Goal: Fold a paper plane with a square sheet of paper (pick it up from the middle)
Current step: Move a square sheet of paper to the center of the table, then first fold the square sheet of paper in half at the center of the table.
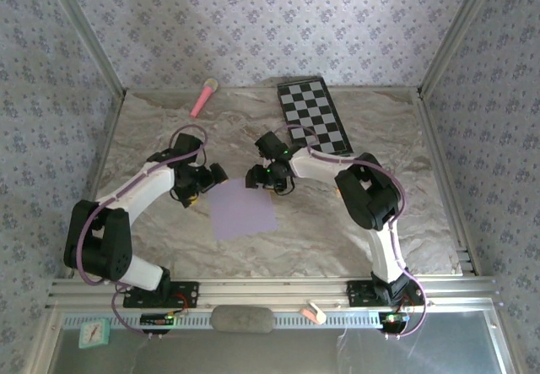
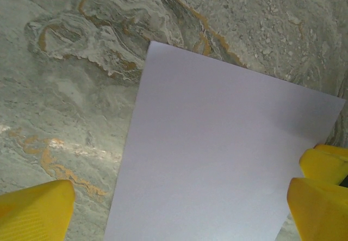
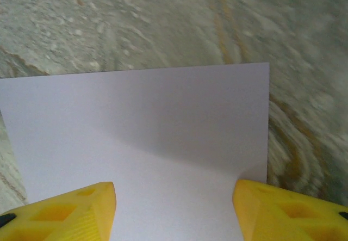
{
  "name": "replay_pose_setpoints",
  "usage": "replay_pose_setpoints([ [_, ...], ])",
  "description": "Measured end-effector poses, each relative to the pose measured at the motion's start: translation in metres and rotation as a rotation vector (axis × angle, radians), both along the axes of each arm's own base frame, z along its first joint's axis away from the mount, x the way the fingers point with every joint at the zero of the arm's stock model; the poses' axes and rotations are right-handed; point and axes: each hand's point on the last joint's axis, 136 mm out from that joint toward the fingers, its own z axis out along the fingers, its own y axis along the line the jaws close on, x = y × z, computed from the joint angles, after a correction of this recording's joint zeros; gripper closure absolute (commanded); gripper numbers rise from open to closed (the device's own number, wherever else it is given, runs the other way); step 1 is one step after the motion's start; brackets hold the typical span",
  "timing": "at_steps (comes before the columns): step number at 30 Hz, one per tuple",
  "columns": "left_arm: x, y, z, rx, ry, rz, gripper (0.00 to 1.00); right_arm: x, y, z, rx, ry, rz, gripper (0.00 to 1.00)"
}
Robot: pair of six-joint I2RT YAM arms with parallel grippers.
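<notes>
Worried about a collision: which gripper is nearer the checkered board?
Right. The right gripper hangs just near-left of the board; the left gripper is farther left, across the paper's far edge.

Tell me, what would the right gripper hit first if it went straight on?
Probably the square sheet of paper: the right gripper points down at it, fingers apart, with the marbled table directly beneath. How near it is, I cannot tell.

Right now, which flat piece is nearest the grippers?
The plain lilac square sheet of paper, mid-table; the checkered board lies at the far edge.
</notes>
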Motion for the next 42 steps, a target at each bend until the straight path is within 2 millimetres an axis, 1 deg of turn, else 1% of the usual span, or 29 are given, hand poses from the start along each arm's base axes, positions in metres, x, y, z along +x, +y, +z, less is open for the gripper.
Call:
replay_pose_setpoints([
  [2,-0.004,-0.008,0.000,-0.004,0.002,-0.026,0.00,-0.009,-0.012,0.000,-0.024,0.009,-0.033,0.38],
  [4,-0.010,-0.021,0.000,-0.014,0.011,-0.070,0.00,-0.020,-0.027,-0.001,-0.049,0.025,-0.066,0.38],
  [6,-0.017,-0.034,-0.003,-0.013,0.029,-0.119,0.00,-0.028,-0.036,0.001,-0.056,0.033,-0.086,0.37],
  [9,-0.025,-0.055,-0.009,0.001,0.066,-0.194,0.00,-0.029,-0.044,0.014,-0.024,0.017,-0.115,0.33],
  [10,-0.027,-0.061,-0.010,0.006,0.076,-0.216,0.00,-0.027,-0.046,0.021,-0.001,0.001,-0.127,0.30],
  [13,-0.033,-0.082,-0.014,0.035,0.104,-0.286,0.00,-0.014,-0.059,0.058,0.078,-0.086,-0.185,0.21],
  [16,-0.036,-0.100,-0.016,0.075,0.113,-0.339,0.00,0.000,-0.083,0.095,0.129,-0.193,-0.257,0.11],
  [18,-0.037,-0.110,-0.017,0.105,0.113,-0.370,0.00,0.007,-0.101,0.107,0.142,-0.239,-0.299,0.07],
  [19,-0.038,-0.115,-0.017,0.119,0.113,-0.383,0.00,0.009,-0.110,0.109,0.143,-0.248,-0.318,0.06],
  [20,-0.039,-0.120,-0.019,0.133,0.114,-0.395,0.00,0.011,-0.121,0.106,0.135,-0.249,-0.343,0.04],
  [22,-0.041,-0.127,-0.023,0.162,0.121,-0.416,0.00,0.013,-0.141,0.094,0.113,-0.234,-0.386,0.02],
  [24,-0.044,-0.132,-0.028,0.189,0.132,-0.432,0.00,0.011,-0.159,0.077,0.080,-0.203,-0.426,0.01],
  [25,-0.045,-0.134,-0.030,0.206,0.139,-0.439,0.00,0.009,-0.166,0.069,0.066,-0.189,-0.440,0.00],
  [27,-0.046,-0.135,-0.035,0.237,0.153,-0.447,0.00,0.004,-0.175,0.060,0.048,-0.168,-0.455,0.00],
  [29,-0.046,-0.135,-0.039,0.263,0.162,-0.452,0.00,0.003,-0.178,0.059,0.044,-0.162,-0.462,0.00],
  [33,-0.044,-0.134,-0.042,0.297,0.172,-0.454,0.00,0.005,-0.181,0.064,0.061,-0.170,-0.470,0.00],
  [42,-0.045,-0.133,-0.053,0.319,0.201,-0.455,0.00,0.007,-0.185,0.066,0.071,-0.169,-0.482,0.01],
])
